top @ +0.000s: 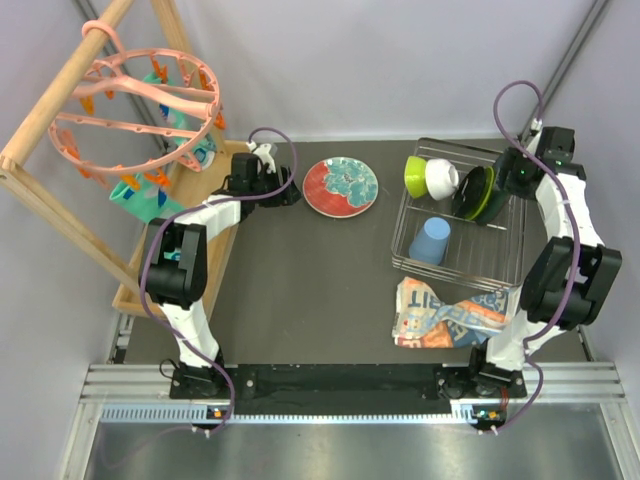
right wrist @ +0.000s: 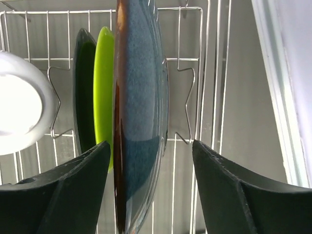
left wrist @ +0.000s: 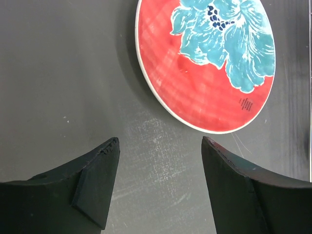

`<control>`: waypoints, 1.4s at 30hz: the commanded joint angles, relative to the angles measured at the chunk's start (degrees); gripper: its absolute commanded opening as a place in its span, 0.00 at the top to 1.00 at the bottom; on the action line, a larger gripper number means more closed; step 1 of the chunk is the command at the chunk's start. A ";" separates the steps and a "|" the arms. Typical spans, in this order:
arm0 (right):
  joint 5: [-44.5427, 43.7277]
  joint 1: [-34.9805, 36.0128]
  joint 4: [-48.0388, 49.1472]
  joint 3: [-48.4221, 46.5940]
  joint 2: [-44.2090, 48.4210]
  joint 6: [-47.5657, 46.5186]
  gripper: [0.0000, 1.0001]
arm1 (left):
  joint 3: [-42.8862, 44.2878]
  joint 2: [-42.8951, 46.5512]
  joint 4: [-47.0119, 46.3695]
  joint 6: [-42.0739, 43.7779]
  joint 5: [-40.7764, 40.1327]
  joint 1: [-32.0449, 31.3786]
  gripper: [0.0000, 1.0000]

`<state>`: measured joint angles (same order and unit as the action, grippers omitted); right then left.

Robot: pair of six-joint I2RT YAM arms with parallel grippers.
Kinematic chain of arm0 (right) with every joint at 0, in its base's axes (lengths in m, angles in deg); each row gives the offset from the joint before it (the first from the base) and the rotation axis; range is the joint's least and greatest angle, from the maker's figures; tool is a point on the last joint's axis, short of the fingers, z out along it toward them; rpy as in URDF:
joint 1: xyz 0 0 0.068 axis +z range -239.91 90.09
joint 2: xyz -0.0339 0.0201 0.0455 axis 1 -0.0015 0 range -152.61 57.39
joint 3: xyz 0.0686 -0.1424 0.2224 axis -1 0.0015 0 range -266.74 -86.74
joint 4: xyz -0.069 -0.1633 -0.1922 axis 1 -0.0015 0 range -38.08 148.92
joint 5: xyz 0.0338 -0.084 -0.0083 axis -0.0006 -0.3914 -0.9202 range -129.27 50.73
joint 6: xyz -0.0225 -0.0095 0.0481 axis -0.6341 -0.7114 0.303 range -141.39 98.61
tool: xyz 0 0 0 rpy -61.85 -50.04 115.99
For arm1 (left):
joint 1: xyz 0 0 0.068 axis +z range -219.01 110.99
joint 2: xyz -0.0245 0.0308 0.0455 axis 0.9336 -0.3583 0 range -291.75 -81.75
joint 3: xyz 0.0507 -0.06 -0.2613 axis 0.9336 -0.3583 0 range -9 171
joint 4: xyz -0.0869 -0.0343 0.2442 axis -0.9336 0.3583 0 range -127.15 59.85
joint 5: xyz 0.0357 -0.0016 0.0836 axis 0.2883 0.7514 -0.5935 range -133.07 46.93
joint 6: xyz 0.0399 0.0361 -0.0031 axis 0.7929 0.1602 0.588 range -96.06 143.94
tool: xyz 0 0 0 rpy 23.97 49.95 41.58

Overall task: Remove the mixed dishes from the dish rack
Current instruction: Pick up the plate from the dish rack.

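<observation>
Step, as I read it: extracting teal plate (right wrist: pixel 141 97) from dish rack (right wrist: pixel 209 73). Right gripper (right wrist: pixel 151 143) straddles its upright rim, jaws apart, not yet pinching. Next: clamp squarely, lift straight up. Left gripper (left wrist: pixel 160 140) spread, empty; red floral plate (left wrist: pixel 195 73) lies just ahead.

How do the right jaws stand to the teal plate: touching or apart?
Apart. Right wrist view: the right gripper straddles the teal plate, with lime plate showing beside one jaw and rack wire beside the other.

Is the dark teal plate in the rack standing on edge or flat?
On edge. The teal plate stands upright in the dish rack beside a lime-green plate, straddled by the right pincer.
</observation>
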<state>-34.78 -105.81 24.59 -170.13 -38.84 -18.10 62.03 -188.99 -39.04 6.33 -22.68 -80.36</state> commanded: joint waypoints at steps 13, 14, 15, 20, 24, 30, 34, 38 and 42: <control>3.33 -1.06 4.71 -1.86 -1.24 0.58 0.47 | -0.80 2.04 -2.94 -0.06 2.38 0.10 0.28; 3.33 -1.06 4.88 -1.86 -1.42 0.40 0.47 | -0.89 2.04 -2.94 0.03 2.47 0.10 0.28; 3.33 -1.06 4.97 -1.86 -1.68 0.23 0.49 | -0.89 2.04 -2.94 0.03 2.47 0.10 0.28; 3.33 -1.06 5.41 -1.86 -2.47 -0.21 0.55 | -0.80 1.86 -3.03 0.03 2.56 0.10 0.28; 2.81 -1.06 6.29 -1.60 -2.83 -1.00 0.59 | -0.71 1.68 -3.03 -0.15 2.82 0.10 0.28; 3.07 -1.06 6.38 -1.24 -2.39 -1.18 0.65 | -0.98 1.60 -3.03 -0.24 3.00 0.10 0.28; 2.89 -1.06 6.46 -0.72 -1.42 -1.27 0.73 | -1.24 1.33 -3.03 -0.24 3.26 0.10 0.28; 1.23 -1.06 6.12 -0.54 0.24 -1.36 0.90 | -1.24 1.33 -3.12 -0.50 3.61 0.10 0.28; -0.71 -1.06 4.62 -1.50 1.30 -1.09 0.93 | -1.15 1.16 -3.56 -0.94 4.05 0.10 0.28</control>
<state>-38.80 -106.60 26.93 -169.98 -40.87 -20.07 61.13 -188.99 -39.72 5.89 -19.89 -80.36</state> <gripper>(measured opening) 0.157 0.721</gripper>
